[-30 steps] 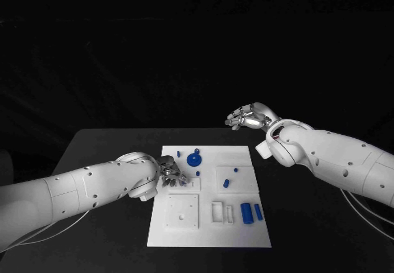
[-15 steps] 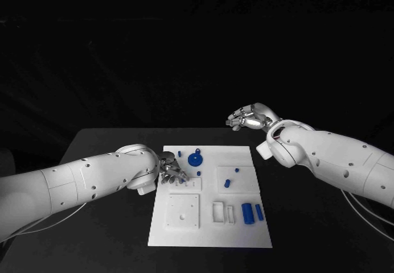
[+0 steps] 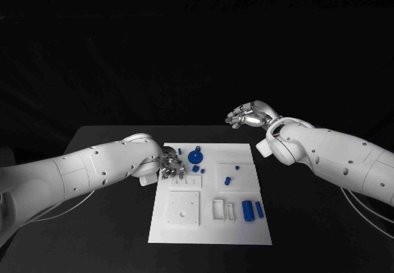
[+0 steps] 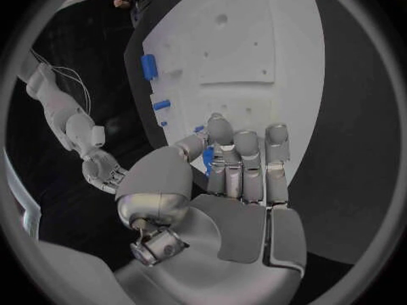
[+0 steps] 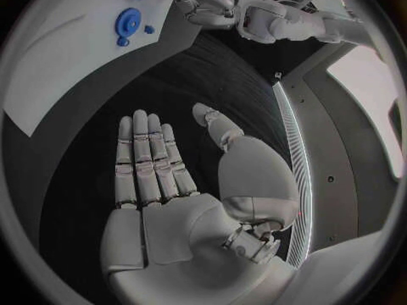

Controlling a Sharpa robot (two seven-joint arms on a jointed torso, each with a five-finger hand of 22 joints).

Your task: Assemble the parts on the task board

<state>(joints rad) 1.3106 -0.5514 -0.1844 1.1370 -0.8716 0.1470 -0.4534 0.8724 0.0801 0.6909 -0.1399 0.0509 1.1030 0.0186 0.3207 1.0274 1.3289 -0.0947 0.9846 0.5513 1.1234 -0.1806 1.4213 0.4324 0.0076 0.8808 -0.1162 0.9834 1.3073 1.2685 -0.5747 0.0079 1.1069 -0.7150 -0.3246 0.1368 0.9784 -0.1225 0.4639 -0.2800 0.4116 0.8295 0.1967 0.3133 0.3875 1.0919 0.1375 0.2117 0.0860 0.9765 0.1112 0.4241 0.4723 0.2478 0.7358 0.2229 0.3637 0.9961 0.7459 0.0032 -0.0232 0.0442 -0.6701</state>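
Presently the left hand (image 3: 172, 166) sits over the far-left part of the task board (image 3: 209, 230), beside the round blue part (image 3: 195, 157). Its fingers (image 4: 244, 163) are curled together; a sliver of blue shows between them, but whether a part is gripped cannot be told. The right hand (image 3: 249, 117) hangs open and empty, well off the board above the table (image 3: 107, 227). Risk: a loose pinch could drop or tilt the piece, or the knuckles could knock the neighbouring parts.

Crowded far-left corner of the board (image 3: 209, 233), open near edge.
Left hand (image 3: 171, 168) over the far-left corner, hemmed by a blue wheel (image 3: 195, 157); bare table (image 3: 98, 227) either side; right hand (image 3: 249, 117) raised beyond the far edge.
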